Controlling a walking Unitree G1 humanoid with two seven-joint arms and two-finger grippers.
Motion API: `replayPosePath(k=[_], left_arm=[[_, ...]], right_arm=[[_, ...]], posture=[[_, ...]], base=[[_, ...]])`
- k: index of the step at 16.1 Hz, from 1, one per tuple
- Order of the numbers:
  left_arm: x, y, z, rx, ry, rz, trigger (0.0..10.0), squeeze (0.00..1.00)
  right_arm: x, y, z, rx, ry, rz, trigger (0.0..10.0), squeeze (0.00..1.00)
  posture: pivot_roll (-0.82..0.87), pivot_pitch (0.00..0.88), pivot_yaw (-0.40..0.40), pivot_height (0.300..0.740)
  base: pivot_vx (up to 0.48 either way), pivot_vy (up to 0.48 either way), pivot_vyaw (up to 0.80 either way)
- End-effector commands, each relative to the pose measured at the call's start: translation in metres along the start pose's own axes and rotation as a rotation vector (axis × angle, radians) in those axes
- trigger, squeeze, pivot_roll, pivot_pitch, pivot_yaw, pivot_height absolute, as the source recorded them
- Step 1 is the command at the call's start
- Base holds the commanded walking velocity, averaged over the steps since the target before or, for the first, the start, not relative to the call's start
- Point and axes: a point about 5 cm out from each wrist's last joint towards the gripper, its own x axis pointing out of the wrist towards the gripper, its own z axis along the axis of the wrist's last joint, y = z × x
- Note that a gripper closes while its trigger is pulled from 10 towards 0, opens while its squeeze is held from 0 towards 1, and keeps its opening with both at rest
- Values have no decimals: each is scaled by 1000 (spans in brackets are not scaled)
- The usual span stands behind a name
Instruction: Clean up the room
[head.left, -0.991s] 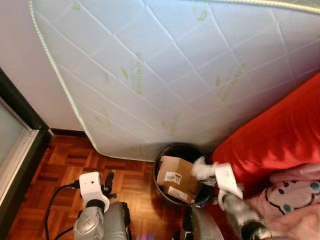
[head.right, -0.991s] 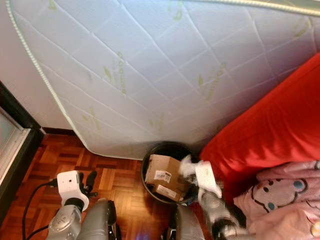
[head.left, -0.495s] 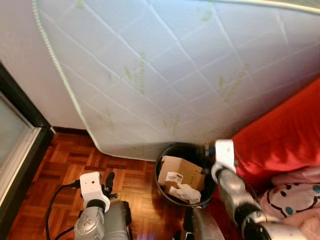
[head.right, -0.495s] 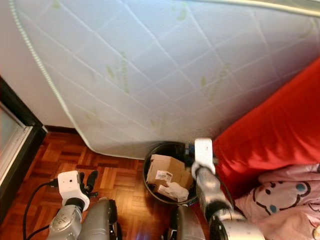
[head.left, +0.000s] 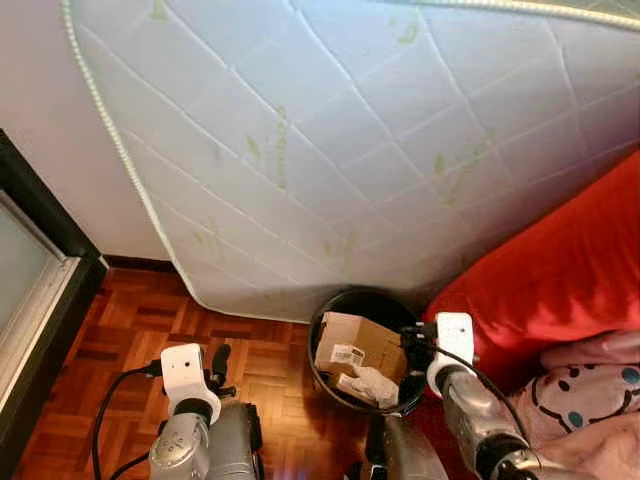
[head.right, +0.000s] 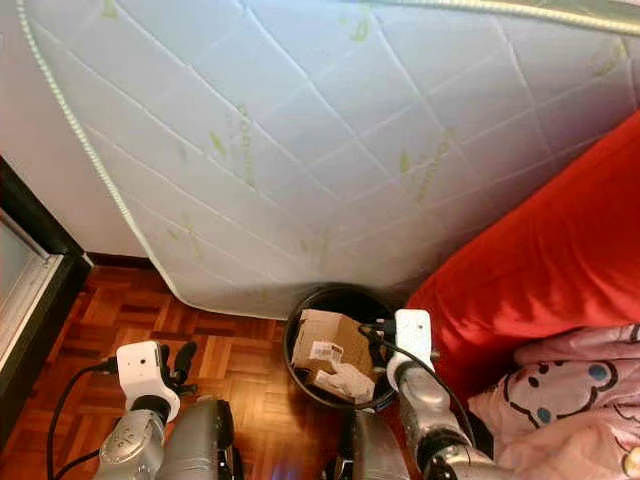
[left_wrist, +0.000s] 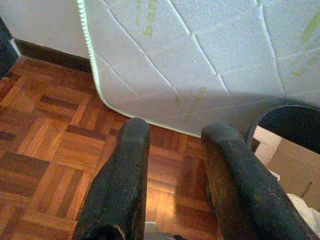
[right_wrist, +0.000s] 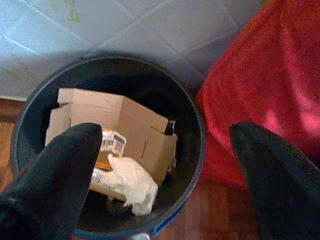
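A black round bin (head.left: 322, 362) stands on the parquet at the foot of the mattress. Inside it lie a cardboard box (head.left: 352, 342) with a label and a crumpled white wad of paper (head.left: 376, 384). The wad (right_wrist: 131, 184) rests against the box (right_wrist: 125, 122) in the right wrist view. My right gripper (head.left: 413, 336) hovers at the bin's right rim, open, with nothing between its fingers (right_wrist: 56, 176). My left gripper (head.left: 216, 364) hangs low over the floor left of the bin, its fingers (left_wrist: 125, 182) slightly apart and empty.
A large white quilted mattress (head.left: 330, 150) leans against the wall behind the bin. A red sofa (head.left: 560, 280) presses close on the bin's right, with a pink plush cushion (head.left: 590, 385) on it. A dark door frame (head.left: 40, 225) stands at the left. Parquet floor (head.left: 130, 320) lies left of the bin.
My right gripper let go of the white wad, which now lies in the bin. The right arm rose over the rim, then drew back and lower. The left arm stayed still.
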Motion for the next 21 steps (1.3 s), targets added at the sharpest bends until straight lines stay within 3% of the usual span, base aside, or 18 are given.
replayPosePath(k=[1,8,13,16,18,21], left_arm=[[-2,-2,-7,-7,34,-6,10000,0],[-3,0,-13,-9,57,3,10000,0],[-8,8,-33,-16,165,34,10000,0],[-10,11,-39,-20,194,44,10000,0],[-12,13,-49,-30,266,54,10000,0],[-13,15,-62,-17,385,52,10000,0]], right_arm=[[-3,-7,-8,13,27,-24,10000,0],[-6,-6,-23,17,87,-1,10000,0],[-21,-13,-62,-7,231,3,10000,0],[-26,-15,-71,-8,266,8,10000,0],[-31,-18,-81,-12,297,12,10000,0],[-37,-33,-87,69,299,-30,10000,0]], posture=[[112,175,-116,665],[110,169,-118,740],[107,160,-117,740],[105,156,-116,740],[105,145,-110,740],[103,102,-80,740]], base=[[0,0,0],[0,0,0],[0,0,0],[0,0,0],[0,0,0],[0,0,0]])
